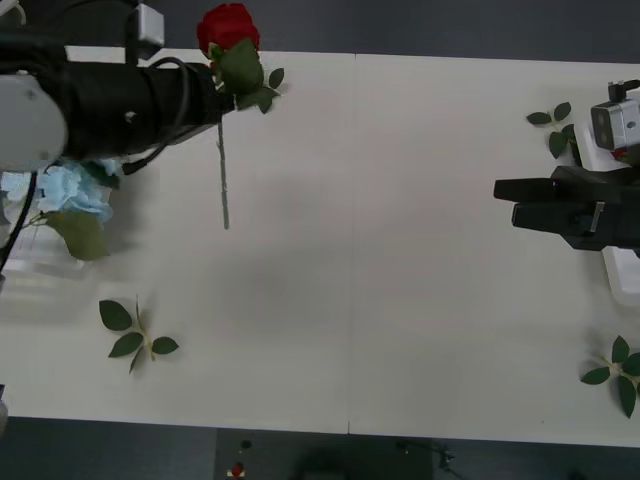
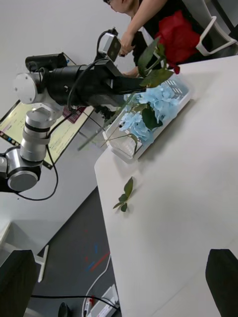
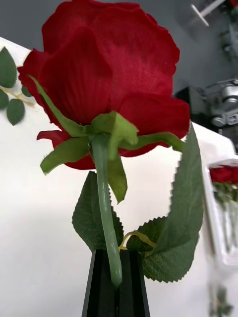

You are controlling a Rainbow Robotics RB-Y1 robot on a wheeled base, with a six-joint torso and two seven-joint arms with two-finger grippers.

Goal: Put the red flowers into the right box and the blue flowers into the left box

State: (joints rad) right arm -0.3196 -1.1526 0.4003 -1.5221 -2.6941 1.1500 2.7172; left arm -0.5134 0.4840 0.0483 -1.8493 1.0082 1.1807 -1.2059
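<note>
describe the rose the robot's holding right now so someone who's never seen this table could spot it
Start at the far left corner of the white table. The left gripper is shut on a red rose, its thin stem hanging toward the table. It is the one red bloom there; the flowers beside it are pale blue.

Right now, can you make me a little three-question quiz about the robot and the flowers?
1. True or false: the left claw is shut on the stem of a red rose.
2. What lies in the left box?
A. red roses
B. blue flowers
C. leaf sprigs only
3. Fill in: the right claw holds ____.

Key:
1. True. In the left wrist view the black fingers pinch the green stem, bloom up.
2. B. Pale blue flower heads fill that white tray.
3. Nothing. It hangs over the table near the right box, fingers apart.
</note>
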